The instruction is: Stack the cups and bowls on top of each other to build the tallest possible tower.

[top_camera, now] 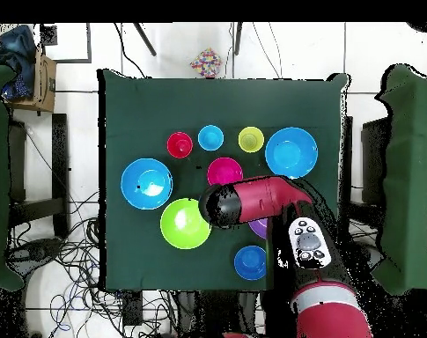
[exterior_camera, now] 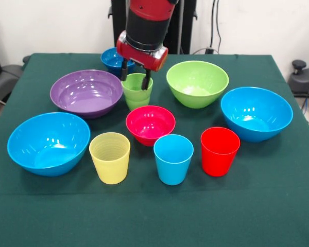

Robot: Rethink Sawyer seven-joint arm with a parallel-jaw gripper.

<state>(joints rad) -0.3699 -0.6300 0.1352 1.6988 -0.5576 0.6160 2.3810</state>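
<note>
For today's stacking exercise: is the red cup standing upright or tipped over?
Upright. In the front view the red cup stands on its narrower base on the green tablecloth, open mouth facing up, and looks empty.

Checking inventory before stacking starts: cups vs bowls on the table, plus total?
Cups: 4 (green, yellow, light blue, red)
Bowls: 6 (two light blue, lime green, purple, pink-red, dark blue)
Total: 10
</note>
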